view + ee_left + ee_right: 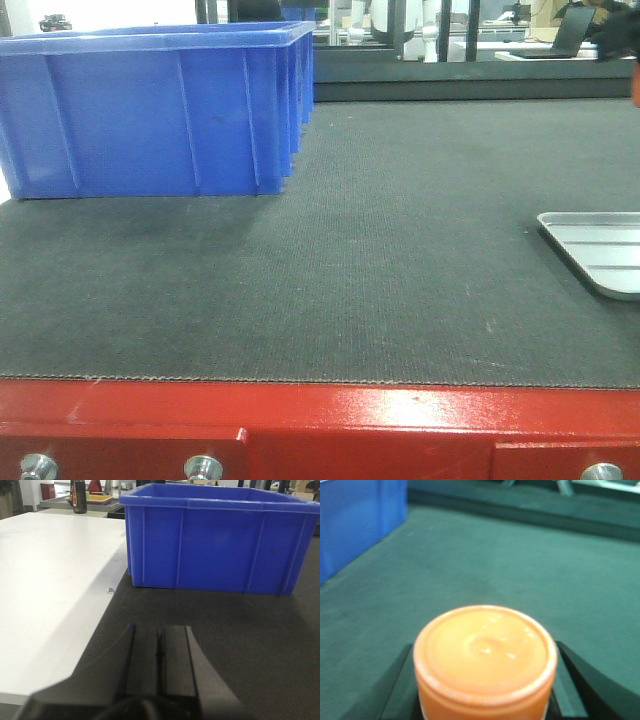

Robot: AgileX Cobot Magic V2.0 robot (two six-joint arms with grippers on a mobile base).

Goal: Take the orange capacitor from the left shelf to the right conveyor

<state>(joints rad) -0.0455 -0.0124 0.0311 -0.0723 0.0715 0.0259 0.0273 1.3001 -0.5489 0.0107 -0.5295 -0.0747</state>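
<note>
- Nearest the front camera, the red frame (330, 420) of the conveyor ran across the bottom edge, with silver bolts (203, 467) along it.
- Behind it, the dark grey belt (400, 260) filled most of the view; it was the drop-off surface, and the stretch in the middle lay bare.
- A blue bin (150, 110) stood on the belt at back left, touching it.
- A silver tray (600, 250) lay on the belt at the right edge, partly cut off.
- The left gripper (159, 655) hung low over the belt near the bin, its fingers pressed together with nothing between them, seemingly idle.
- The right gripper (485, 700) was clamped on the capacitor (485, 655), a dark finger on each side, its flat end facing the wrist camera.
- The capacitor hung above open belt, well apart from the bin, probably ready for lowering.
- No shelf showed in any view.
</note>
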